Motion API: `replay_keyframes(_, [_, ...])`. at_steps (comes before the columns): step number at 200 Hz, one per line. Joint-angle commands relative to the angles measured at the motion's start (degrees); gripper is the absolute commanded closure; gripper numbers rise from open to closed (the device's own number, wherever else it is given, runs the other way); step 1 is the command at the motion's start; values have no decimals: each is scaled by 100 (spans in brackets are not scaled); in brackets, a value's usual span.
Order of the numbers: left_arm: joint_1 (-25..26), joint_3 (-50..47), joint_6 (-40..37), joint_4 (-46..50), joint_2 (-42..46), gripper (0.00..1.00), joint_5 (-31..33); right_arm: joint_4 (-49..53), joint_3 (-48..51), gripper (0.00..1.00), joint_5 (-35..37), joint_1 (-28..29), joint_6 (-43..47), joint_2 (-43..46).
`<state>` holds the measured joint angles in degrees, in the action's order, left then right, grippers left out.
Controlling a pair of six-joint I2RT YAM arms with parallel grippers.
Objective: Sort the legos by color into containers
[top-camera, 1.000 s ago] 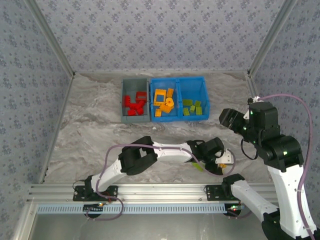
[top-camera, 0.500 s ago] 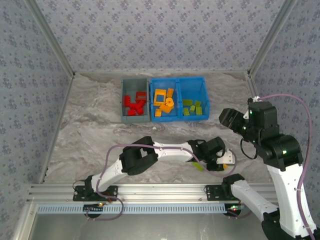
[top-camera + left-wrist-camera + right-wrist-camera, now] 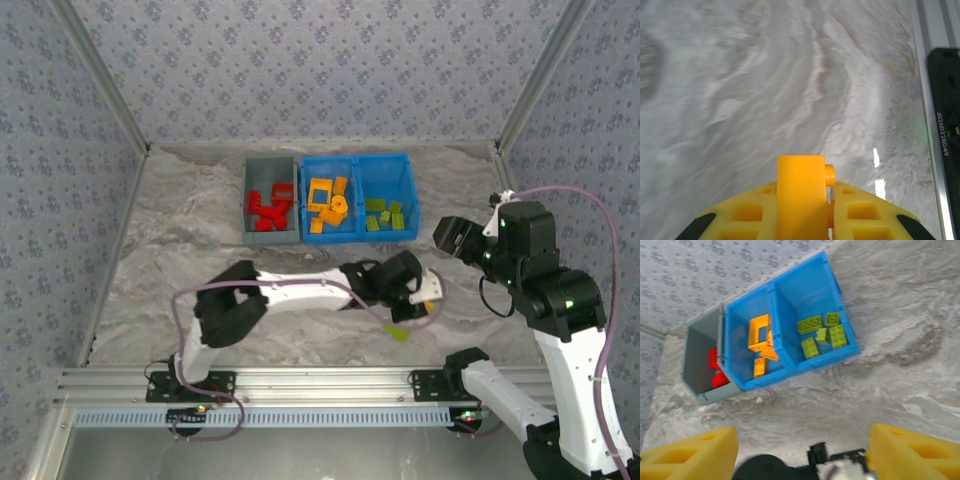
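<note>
Two yellow fingers [image 3: 740, 217] of the left gripper [image 3: 807, 215] are pressed onto an orange brick [image 3: 801, 185]. The brick is pinched upright between them, with one stud showing on its right face. The marbled table [image 3: 765, 100] is seen beneath it. In the top view the left gripper [image 3: 425, 290] is placed right of centre, well apart from the bins. A small lime-green piece [image 3: 399, 333] is noted on the table near it; its shape cannot be made out. The right gripper [image 3: 800, 452] is held spread wide, with nothing between its fingers. Toward the far side, red bricks [image 3: 267, 208] are contained in the gray bin [image 3: 246, 195]. Just beside it, the blue bin [image 3: 357, 160] is recorded with orange bricks [image 3: 327, 205] in its left compartment and lime-green bricks [image 3: 385, 215] in its right.
</note>
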<state>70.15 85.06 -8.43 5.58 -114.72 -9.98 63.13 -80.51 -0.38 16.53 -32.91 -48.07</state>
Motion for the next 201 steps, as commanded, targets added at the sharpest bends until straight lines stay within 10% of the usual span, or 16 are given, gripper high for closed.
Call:
replay_keyframes(1, [-364, -500, 368, -84, 875, 89, 384, -488, 60, 28, -670, 212, 540, -196])
replay_keyframes(84, [-2557, -1086, 463, 1336, 1708, 86, 796, -1411, 622, 30, 1759, 3246, 323, -1449])
replay_keyframes(201, [-3126, 1140, 683, 1855, -378, 85, 485, -1313, 1143, 31, 2374, 3928, -497, -996])
